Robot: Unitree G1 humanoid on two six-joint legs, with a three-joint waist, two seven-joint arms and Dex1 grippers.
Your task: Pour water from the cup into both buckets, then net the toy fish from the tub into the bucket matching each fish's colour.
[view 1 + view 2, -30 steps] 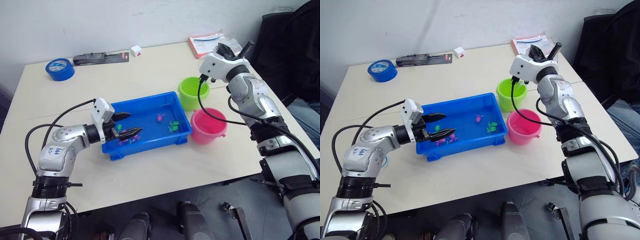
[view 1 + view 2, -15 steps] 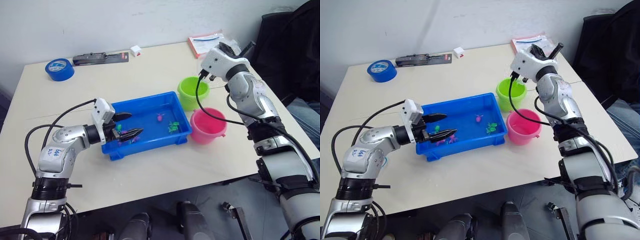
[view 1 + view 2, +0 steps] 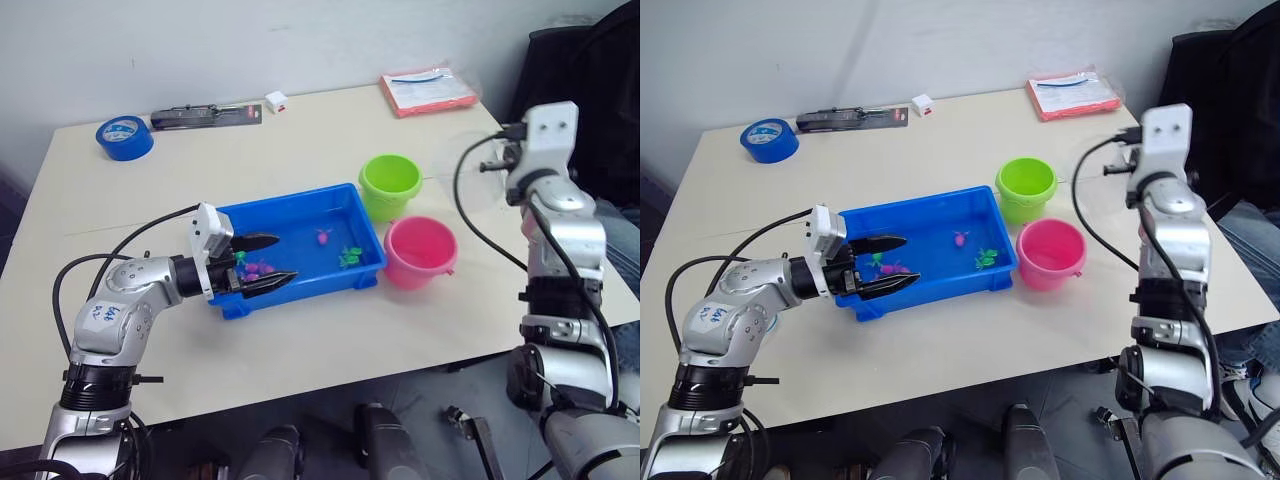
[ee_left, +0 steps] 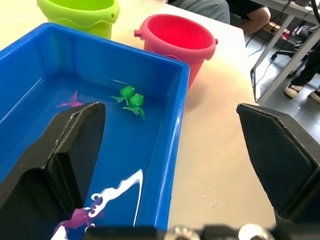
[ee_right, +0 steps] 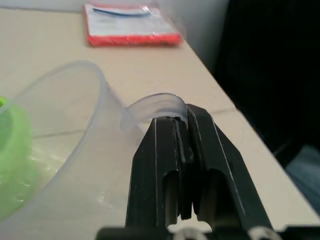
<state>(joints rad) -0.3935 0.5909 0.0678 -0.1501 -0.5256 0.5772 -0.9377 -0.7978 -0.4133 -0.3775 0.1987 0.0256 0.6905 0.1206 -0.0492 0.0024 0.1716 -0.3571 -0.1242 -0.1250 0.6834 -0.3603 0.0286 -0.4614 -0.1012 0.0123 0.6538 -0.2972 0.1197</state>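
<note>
The blue tub (image 3: 290,200) sits mid-table holding water and several toy fish, among them a magenta one (image 3: 322,237) and a green one (image 3: 350,257). My left gripper (image 3: 288,258) is open, its fingers low over the tub's left end beside a pink fish (image 3: 256,268). To the tub's right stand the lime green bucket (image 3: 390,180) and the pink bucket (image 3: 420,250). My right gripper (image 5: 182,112) is shut on the handle of the clear cup (image 5: 60,125), held up to the right of the green bucket (image 5: 10,165).
A blue tape roll (image 3: 125,137), a black tool (image 3: 205,116) and a small white block (image 3: 274,101) lie along the table's far edge. A red packet (image 3: 428,90) lies at the far right corner. Dark furniture stands beyond the right edge.
My right arm has swung from above the green bucket out to the right, carrying the cup. My left gripper has edged a little further along the tub.
</note>
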